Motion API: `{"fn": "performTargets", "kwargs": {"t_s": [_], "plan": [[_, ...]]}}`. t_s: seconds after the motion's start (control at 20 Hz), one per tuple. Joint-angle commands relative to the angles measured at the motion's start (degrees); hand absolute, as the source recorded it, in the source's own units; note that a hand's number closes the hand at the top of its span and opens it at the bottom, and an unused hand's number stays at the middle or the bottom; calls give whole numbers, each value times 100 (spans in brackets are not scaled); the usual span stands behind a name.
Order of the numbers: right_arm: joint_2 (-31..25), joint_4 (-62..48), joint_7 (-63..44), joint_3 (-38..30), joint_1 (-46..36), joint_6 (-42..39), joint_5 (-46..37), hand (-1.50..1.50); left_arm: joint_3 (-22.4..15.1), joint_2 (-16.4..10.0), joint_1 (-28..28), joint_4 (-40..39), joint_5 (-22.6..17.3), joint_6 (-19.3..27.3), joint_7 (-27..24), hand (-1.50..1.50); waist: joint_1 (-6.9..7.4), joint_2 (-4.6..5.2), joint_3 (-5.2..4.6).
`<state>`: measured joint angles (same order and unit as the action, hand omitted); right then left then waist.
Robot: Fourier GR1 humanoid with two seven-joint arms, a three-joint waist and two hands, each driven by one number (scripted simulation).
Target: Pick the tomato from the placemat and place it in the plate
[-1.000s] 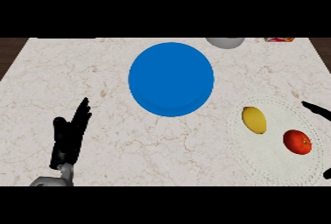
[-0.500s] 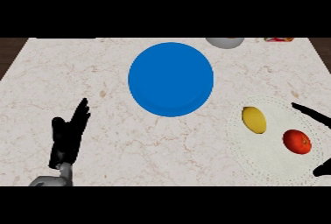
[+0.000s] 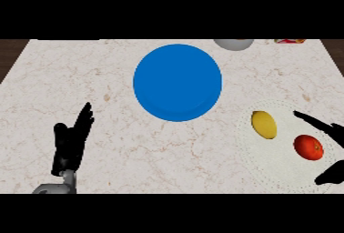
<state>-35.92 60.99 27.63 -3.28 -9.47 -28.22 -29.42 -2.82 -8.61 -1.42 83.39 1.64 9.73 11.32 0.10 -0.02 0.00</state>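
Observation:
A red tomato [image 3: 308, 147] lies on a pale round placemat [image 3: 272, 154] at the right, next to a yellow fruit [image 3: 264, 124]. The blue plate [image 3: 177, 82] sits bare in the middle of the counter, up and left of the placemat. My right hand [image 3: 321, 125] comes in from the right edge, open, its fingers spread just above and right of the tomato and its thumb [image 3: 332, 173] below it, touching nothing. My left hand [image 3: 71, 143] rests open at the lower left, fingers up.
A grey bowl-like object [image 3: 235, 43] and a small red and yellow item [image 3: 290, 41] sit at the counter's far edge. The marble counter [image 3: 80, 77] ends at a dark strip on the left.
My right hand has moved in from the right edge toward the tomato, with its thumb now showing below it. The left hand, tomato and plate have not moved.

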Motion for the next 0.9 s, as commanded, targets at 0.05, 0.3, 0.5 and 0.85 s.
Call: {"fn": "performTargets", "kwargs": {"t_s": [0.05,0.3,0.5,0.85], "plan": [[153,-489,143,145,-602,265,-508,150,152,-91,-292,158,18,-51,444,0,33,7,3],[245,-964,972,-22,-415,1004,-809,150,20,123,-129,-2,233,-32,73,0,16,6,3],[481,-579,652,-217,-260,1386,-780,150,-23,146,-15,534,255,2,617,0,1,-2,2],[2943,594,-1666,2093,-2069,1281,-2170,150,-243,124,-266,88,252,-316,227,0,750,10,-46]]}}
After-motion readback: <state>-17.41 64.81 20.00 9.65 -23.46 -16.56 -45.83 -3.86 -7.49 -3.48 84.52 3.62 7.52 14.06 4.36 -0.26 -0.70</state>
